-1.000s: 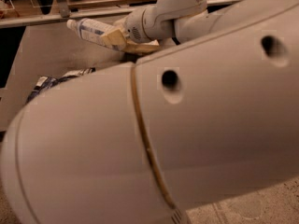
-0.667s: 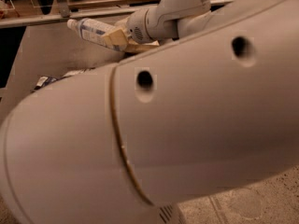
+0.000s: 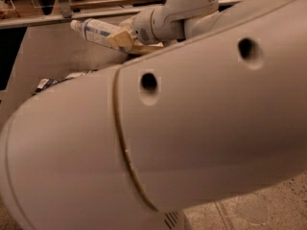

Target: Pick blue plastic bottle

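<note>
The blue plastic bottle (image 3: 95, 30), clear with a white-and-blue label and a white cap, is tilted with its cap up and to the left, above the grey table (image 3: 57, 56) at the upper left. My gripper (image 3: 122, 40) is around the bottle's lower end, its tan pads (image 3: 120, 39) against the label. My white wrist (image 3: 168, 16) reaches in from the right. My large white arm segment (image 3: 192, 128) fills most of the view and hides much of the table.
A dark blue and white snack bag (image 3: 45, 83) lies on the table at the left, partly behind my arm. A tan bag's edge (image 3: 144, 49) shows just under the gripper. A rail (image 3: 38, 19) runs along the table's back.
My big arm segment has shifted to the left across the view. The gripper and the bottle stay almost where they were.
</note>
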### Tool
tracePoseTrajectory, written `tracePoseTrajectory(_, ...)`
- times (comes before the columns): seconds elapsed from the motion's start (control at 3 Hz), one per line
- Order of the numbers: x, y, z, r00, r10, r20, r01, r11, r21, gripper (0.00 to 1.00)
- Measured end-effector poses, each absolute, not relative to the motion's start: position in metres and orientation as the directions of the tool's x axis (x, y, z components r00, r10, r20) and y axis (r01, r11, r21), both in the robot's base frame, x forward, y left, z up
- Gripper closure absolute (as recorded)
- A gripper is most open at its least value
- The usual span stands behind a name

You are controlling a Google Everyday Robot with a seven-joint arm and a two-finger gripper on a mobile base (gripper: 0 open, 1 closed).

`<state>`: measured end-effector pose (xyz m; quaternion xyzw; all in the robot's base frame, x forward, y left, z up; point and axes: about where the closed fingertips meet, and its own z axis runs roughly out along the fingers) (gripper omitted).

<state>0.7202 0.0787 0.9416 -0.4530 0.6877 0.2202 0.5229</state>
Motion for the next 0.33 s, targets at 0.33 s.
tracePoseTrajectory(0.33, 0.7204, 0.0747, 0.9426, -0.011, -0.410, -0.912, -0.851, 0.482, -0.206, 0.59)
